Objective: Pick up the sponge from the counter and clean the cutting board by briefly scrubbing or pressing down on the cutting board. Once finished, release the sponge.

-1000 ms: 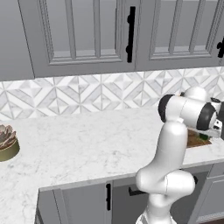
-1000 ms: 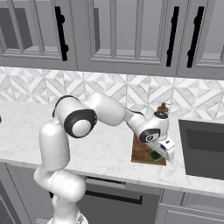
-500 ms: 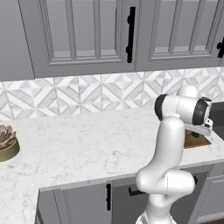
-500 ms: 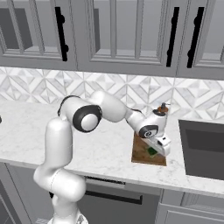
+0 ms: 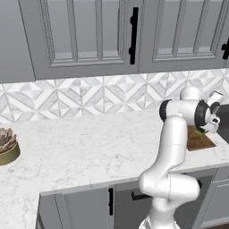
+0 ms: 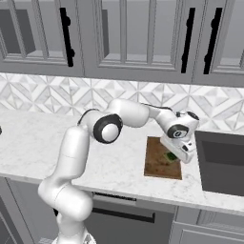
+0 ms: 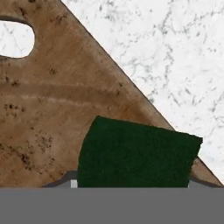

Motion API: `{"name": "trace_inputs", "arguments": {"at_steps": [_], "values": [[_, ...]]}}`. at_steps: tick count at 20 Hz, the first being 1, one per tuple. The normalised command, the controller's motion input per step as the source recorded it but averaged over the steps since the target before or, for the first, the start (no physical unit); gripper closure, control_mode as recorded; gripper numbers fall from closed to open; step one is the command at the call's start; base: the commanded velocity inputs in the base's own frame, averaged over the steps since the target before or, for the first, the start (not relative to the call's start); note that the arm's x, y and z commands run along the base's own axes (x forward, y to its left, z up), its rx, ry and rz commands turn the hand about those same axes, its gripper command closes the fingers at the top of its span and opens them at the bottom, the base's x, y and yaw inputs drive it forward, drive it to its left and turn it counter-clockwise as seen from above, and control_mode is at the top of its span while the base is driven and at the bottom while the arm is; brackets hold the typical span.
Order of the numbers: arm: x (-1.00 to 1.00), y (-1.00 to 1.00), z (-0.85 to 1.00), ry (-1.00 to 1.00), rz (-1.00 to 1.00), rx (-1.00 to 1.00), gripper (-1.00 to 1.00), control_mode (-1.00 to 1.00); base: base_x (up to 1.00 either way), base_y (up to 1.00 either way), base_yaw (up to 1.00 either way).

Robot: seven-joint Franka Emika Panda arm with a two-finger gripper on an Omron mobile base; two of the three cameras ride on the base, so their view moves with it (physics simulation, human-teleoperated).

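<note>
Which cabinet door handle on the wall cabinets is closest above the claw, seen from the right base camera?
The black handle second from right, nearly above the claw; the others hang farther sideways.

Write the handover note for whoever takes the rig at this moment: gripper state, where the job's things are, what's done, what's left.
Gripper: low over the cutting board, shut on the sponge.
Sponge: off the counter, green side facing the hand camera, above the board near the edge closest to the sink. Whether it presses on the wood cannot be told.
Cutting board: flat on the counter beside the sink; its handle hole shows at the upper left of the hand view.
Done: sponge picked up and brought to the board.
Left: scrub or press briefly if not yet done, then open the jaws to release the sponge.
</note>
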Motion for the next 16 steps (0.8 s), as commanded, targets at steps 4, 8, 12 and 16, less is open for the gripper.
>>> {"name": "trace_inputs", "arguments": {"at_steps": [4,8,12,16], "values": [[0.05,0.62,-0.45,-0.3,0.0,0.1,1.0,-1.0,0.0,0.0,0.0],[0.0,0.99,-1.0,-0.31,0.0,0.05,1.0,-1.0,0.0,0.0,0.0],[0.0,1.0,-1.0,-0.33,0.0,0.0,1.0,-1.0,0.0,0.0,0.0],[0.0,0.63,0.04,-0.45,0.0,0.0,1.0,-1.0,0.0,0.0,0.0]]}}
